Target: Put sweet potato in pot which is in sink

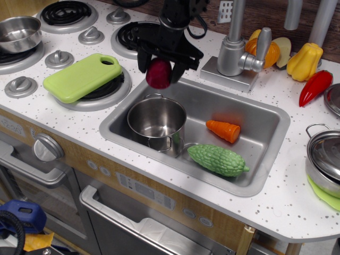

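My black gripper (159, 70) is shut on the dark magenta-red sweet potato (158, 74) and holds it in the air above the sink's back left rim. The shiny steel pot (156, 121) stands upright and empty at the left end of the grey sink (265, 125), just below and in front of the sweet potato. The two are apart.
An orange carrot piece (223, 130) and a green bumpy gourd (217, 160) lie in the sink right of the pot. The tap (237, 48) stands behind the sink. A green cutting board (82, 76) lies left, a lidded pot (325, 159) right.
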`<state>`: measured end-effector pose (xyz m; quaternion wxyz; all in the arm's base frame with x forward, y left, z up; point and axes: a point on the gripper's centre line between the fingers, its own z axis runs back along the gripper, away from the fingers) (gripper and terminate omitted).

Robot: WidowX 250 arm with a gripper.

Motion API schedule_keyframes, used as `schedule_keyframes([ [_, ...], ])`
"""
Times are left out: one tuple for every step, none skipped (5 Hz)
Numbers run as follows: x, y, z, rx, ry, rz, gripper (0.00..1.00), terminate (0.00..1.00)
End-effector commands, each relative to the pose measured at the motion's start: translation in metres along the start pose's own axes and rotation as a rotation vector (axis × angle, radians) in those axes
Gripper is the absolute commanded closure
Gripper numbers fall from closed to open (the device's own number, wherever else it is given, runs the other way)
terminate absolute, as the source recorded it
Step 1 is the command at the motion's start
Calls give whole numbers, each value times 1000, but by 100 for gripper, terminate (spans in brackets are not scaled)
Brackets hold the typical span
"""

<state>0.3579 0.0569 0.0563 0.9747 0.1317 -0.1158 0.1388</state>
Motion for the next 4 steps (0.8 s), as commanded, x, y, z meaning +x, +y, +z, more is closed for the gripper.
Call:
schedule_keyframes([
  [-4, 5, 21, -64, -35, 68, 100, 0],
  [-4, 5, 21, -64, -35, 68, 0, 0],
  [-4, 5, 21, -64, -35, 68, 0, 0],
  [-4, 5, 21, -64, -35, 68, 0, 100],
])
